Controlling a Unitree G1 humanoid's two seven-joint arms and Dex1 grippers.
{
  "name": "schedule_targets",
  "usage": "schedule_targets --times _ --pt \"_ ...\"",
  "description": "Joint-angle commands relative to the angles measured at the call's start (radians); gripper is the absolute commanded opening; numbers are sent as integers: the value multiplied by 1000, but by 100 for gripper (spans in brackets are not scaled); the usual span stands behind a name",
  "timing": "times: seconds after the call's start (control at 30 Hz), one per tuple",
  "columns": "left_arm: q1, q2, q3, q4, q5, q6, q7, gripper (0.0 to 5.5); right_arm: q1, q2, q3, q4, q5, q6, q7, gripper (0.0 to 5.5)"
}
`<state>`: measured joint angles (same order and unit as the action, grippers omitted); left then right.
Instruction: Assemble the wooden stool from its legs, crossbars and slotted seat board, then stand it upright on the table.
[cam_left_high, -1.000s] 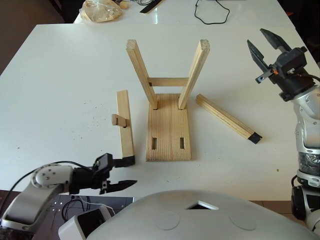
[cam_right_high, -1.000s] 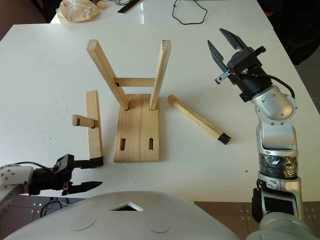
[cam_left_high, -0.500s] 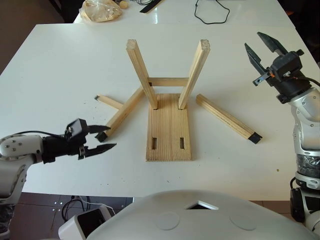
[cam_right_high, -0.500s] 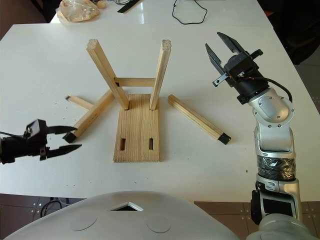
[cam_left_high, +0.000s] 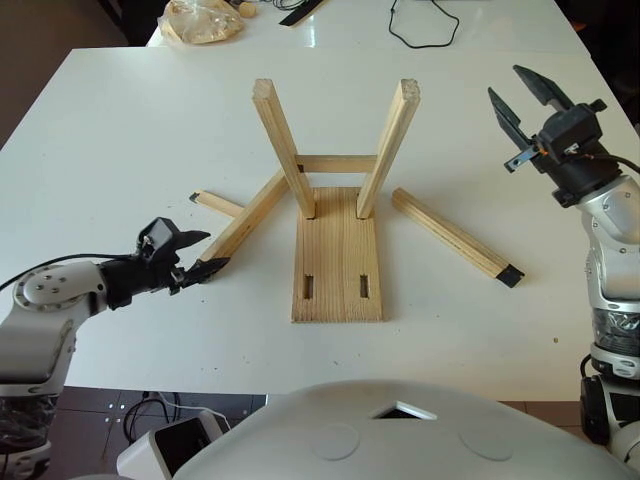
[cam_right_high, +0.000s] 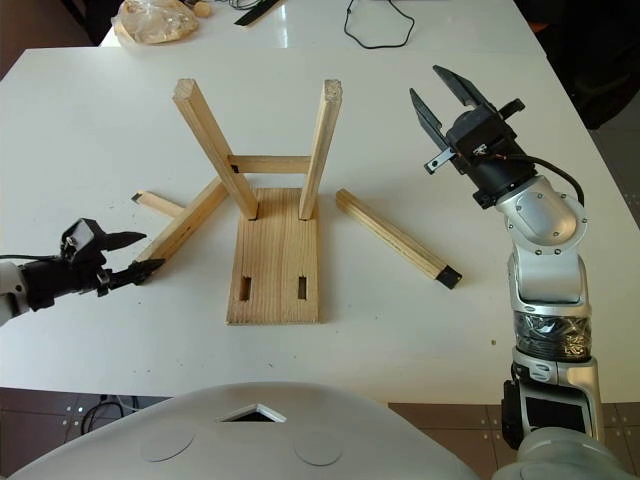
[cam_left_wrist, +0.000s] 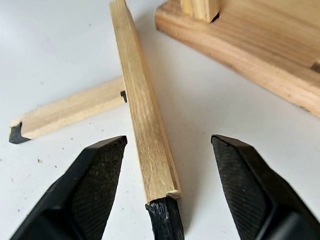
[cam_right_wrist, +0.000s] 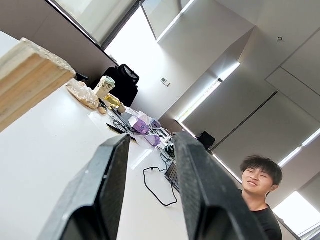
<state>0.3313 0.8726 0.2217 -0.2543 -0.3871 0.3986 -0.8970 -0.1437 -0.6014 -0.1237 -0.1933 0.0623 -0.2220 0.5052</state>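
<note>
1. Wooden leg, front-left of the table, black tip inside the wide-open left gripper; I'd pinch squarely just above the tip;
2. seat board mid-table, near slots empty;
3. right gripper spread, by the right edge.

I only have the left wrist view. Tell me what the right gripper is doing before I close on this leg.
Observer: The right gripper hangs open above the table, off to the right of the stool frame, holding nothing.
Operator: Report how many legs are already in the seat board.
Observer: Two: one upright leg and another, joined by a crossbar. The seat board has two empty slots at its end nearer the robot.
Operator: Say where the last leg is.
Observer: A loose leg lies flat on the table right of the board, with its black tip toward the robot.
</note>
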Motion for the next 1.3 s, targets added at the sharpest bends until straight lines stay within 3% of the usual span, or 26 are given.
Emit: schedule_targets --times 0.03,0.1,0.57,0.87,1.03,1.2,1.3 --pt "-27 -39 -34 60 48 -8 42 314 -29 -5 5 11 -10 -1 6 157" --pt "-43 -57 -41 88 59 -4 59 314 -33 -5 8 14 -11 -3 7 157" --pt "-105 -122 -70 191 88 -64 76 107 -37 -1 14 22 -20 -13 6 157" --pt "-208 -166 25 221 67 -123 161 107 -73 7 -14 41 10 10 -3 157" --pt "-364 -201 117 183 74 -161 319 107 -135 23 -65 65 87 113 -36 157" --pt "-561 -239 146 -14 66 -295 427 107 -268 54 -137 -23 386 374 -45 157" --pt "-675 -248 79 -142 131 -421 446 107 -337 74 -119 -131 608 573 -53 157"
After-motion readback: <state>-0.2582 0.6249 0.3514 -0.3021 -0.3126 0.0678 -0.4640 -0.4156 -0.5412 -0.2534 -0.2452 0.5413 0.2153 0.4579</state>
